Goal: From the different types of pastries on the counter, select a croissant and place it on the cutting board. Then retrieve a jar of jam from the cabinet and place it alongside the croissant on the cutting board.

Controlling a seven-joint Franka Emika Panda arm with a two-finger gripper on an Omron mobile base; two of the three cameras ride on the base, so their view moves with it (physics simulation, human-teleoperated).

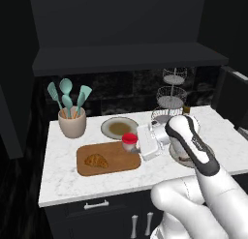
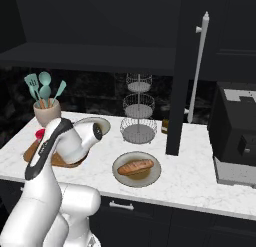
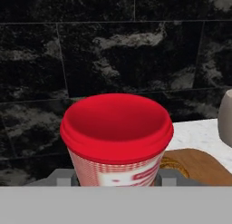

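My gripper is shut on the jar of jam, which has a red lid and a pale body. It holds the jar at the back right corner of the wooden cutting board. The golden croissant lies on the board's left half. In the hand view the jar of jam sits upright between the grey fingers, with the cutting board and a bit of the croissant behind it. I cannot tell whether the jar touches the board. From the right, the jar's red lid peeks past the arm.
A grey-rimmed plate lies behind the board. A cup of teal utensils stands back left and a wire tiered rack back right. Another plate holds a reddish-brown bun. A dark toaster stands far right beside an open cabinet door.
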